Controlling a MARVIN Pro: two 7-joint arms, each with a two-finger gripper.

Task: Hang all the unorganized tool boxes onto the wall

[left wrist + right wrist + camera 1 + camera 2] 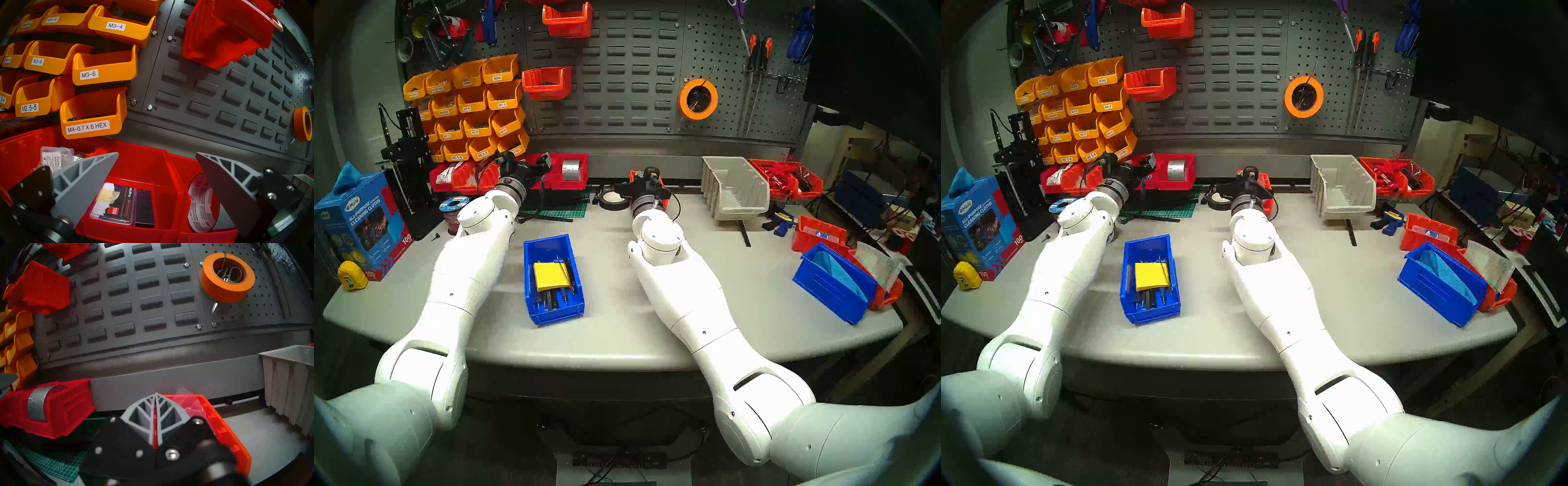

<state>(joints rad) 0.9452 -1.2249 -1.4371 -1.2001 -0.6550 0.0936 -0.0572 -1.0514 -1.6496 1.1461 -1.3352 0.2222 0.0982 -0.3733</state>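
My right gripper (155,395) is shut on the near wall of a small red-orange tool box (226,429) at the back middle of the table, below the wall (619,68). My left gripper (157,153) is open above red tool boxes (149,173) that hold a blade pack and duct tape, touching nothing. A blue tool box with a yellow notepad and pens (553,278) sits between my arms. Another blue tool box (833,285) and red-orange ones (819,234) lie at the right edge. Three red-orange tool boxes (546,83) hang on the wall.
Yellow-orange labelled bins (470,108) fill the wall's left side. An orange tape roll (697,98) hangs at its right. A grey bin (734,190) stands right of my right gripper. A black tape roll (612,200) and a green cutting mat (565,210) lie between the grippers.
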